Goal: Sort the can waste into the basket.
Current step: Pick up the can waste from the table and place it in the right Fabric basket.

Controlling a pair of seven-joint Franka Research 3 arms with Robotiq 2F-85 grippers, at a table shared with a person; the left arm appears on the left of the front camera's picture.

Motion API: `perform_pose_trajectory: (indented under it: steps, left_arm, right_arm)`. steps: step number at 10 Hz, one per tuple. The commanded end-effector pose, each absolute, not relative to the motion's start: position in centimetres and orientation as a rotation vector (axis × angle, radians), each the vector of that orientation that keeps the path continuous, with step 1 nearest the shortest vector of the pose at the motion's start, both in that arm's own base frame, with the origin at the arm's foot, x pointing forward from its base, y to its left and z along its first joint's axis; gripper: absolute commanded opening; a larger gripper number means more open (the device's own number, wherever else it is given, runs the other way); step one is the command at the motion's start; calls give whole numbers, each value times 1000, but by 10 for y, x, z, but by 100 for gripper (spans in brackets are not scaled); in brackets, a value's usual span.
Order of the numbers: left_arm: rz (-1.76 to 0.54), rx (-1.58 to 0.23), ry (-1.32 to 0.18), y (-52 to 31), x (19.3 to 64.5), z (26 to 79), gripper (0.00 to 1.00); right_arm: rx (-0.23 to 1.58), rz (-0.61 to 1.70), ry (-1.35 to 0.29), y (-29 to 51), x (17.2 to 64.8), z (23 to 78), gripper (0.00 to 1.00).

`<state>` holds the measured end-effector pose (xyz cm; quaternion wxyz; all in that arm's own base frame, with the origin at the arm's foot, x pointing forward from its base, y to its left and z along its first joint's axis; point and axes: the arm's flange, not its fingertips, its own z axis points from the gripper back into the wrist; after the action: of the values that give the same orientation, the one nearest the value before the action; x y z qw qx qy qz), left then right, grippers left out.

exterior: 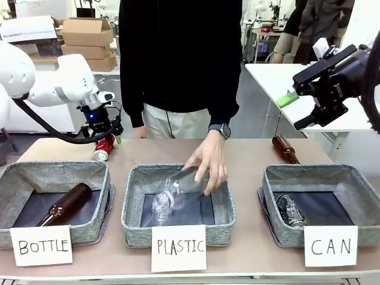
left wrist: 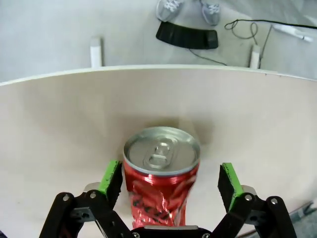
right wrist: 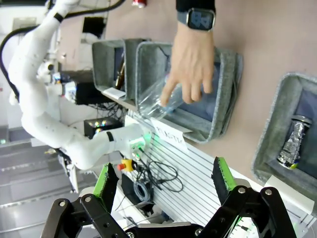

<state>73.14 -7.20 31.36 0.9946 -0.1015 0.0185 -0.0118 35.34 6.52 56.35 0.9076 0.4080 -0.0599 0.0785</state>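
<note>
A dented red can point(exterior: 104, 148) lies on the table at the back left, behind the BOTTLE basket. My left gripper point(exterior: 105, 135) hangs right over it. In the left wrist view the red can point(left wrist: 161, 158) sits between the green pads point(left wrist: 110, 178) of the open left gripper point(left wrist: 171, 181), with gaps on both sides. A dark blue-silver can point(exterior: 290, 211) lies inside the grey basket point(exterior: 309, 170) signed CAN at the front right. My right gripper point(exterior: 297, 111) is raised high at the right, open and empty. The right wrist view looks past the right gripper point(right wrist: 163, 181) at the basket point(right wrist: 277, 109) and the can point(right wrist: 293, 141).
A person's hand point(exterior: 209, 163) lowers a clear plastic bottle point(exterior: 172, 196) into the middle PLASTIC basket point(exterior: 133, 202). The BOTTLE basket point(exterior: 59, 169) at the left holds a brown bottle point(exterior: 65, 205). Another brown bottle point(exterior: 285, 148) lies on the table behind the CAN basket.
</note>
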Motion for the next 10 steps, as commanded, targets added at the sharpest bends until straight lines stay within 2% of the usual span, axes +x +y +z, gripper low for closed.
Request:
perform_pose_trajectory:
  steps: [1,2,3,4,5,6,10]
  left_arm:
    - [-3,-176,62,-72,748,319,100]
    - [10,-164,67,-71,749,317,40]
    - [11,-161,74,-71,749,316,40]
    - [6,-156,76,-71,748,316,0]
    - [8,-157,77,-71,748,316,38]
    - [8,-157,79,-71,747,316,0]
    - [12,-175,61,-69,743,320,0]
  right_arm:
    - [833,171,-132,63,354,564,100]
    - [833,171,-132,63,354,564,100]
    - [833,171,-132,63,354,564,100]
    - [833,171,-132,63,354,564,100]
    - [833,171,-132,63,354,564,100]
    - [833,171,-132,63,354,564,100]
    - [833,171,-132,63,354,564,100]
